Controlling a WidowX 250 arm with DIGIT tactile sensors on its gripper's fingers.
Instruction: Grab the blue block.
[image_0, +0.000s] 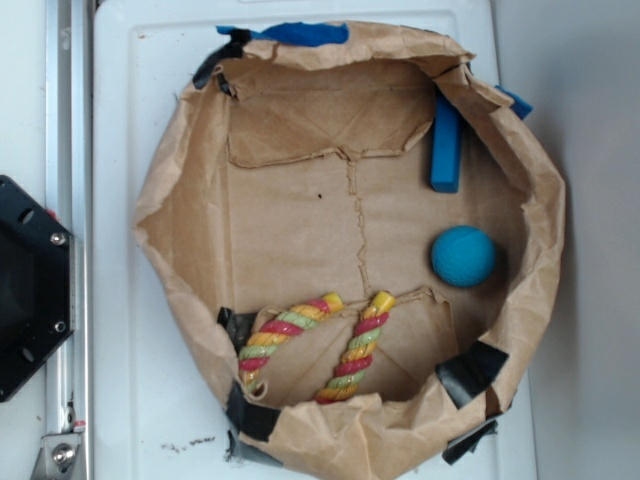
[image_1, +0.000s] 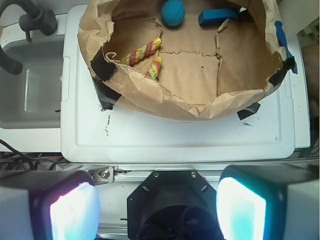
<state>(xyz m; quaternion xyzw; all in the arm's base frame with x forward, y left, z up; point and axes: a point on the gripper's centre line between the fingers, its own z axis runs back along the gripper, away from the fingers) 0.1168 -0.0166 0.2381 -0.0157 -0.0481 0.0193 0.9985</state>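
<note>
Now | gripper (image_1: 157, 202) spread wide, empty | blue block (image_0: 446, 142) against bag wall (image_0: 545, 230)

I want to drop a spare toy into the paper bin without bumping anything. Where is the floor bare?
The left and middle floor is bare, between the rope toy and the far wall. The right side is crowded: blue block against the wall, teal ball just below it.

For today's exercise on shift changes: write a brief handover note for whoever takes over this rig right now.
Gripper: open, empty, back over the rail, outside the paper-lined bin.
Blue block: lies flat against the bin's wall, beside the teal ball but apart from it. Rope toy on the opposite side.
Done: nothing grabbed.
Left: reach into the bin, close on the block, not the ball, and lift.
</note>
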